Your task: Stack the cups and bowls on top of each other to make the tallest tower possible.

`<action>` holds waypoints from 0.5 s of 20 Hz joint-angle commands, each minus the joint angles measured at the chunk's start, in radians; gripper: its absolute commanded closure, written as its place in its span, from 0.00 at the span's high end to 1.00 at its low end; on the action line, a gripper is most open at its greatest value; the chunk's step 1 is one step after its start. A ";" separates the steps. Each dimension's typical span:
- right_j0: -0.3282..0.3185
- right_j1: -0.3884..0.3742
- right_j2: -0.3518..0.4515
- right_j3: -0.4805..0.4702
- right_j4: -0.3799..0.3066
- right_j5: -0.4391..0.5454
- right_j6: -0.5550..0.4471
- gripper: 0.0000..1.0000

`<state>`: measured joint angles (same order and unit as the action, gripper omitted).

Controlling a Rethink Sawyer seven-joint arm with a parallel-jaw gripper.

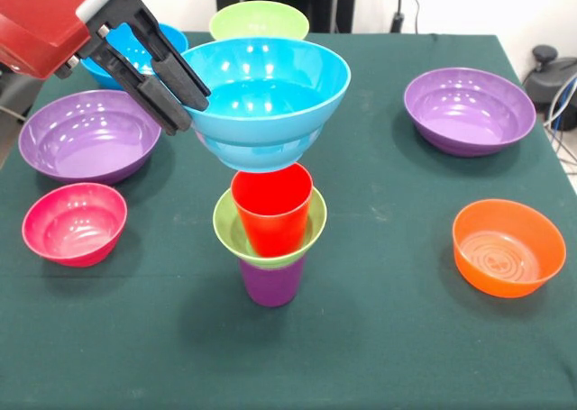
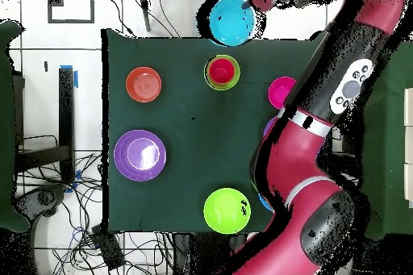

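Front view shows my pincer [image 1: 180, 99] clamped on the rim of the blue bowl [image 1: 266, 99], held aloft well in front of the red cup [image 1: 271, 207] topping the tower [image 1: 270, 234] on the tabletop [image 1: 388, 338], so I'd move it back over the tower, then lower it

Open green bench [image 1: 379, 275] is lying between the tower [image 1: 270, 234] and the orange bowl [image 1: 508, 247]; the front strip is lying bare; the raised blue bowl [image 1: 268, 99] is hanging well in front of the red cup [image 1: 271, 207], not over it; pink bowl [image 1: 75, 223] and purple bowl [image 1: 88, 134] are crowding one flank.
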<state>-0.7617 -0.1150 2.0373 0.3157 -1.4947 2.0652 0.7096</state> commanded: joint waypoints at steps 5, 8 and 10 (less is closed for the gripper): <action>0.024 0.012 -0.145 -0.098 -0.061 -0.044 0.176 0.00; 0.025 0.013 -0.145 -0.098 -0.062 -0.043 0.176 0.00; 0.024 0.013 -0.145 -0.098 -0.062 -0.043 0.174 0.00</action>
<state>-0.7617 -0.1150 2.0373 0.3157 -1.4947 2.0652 0.7096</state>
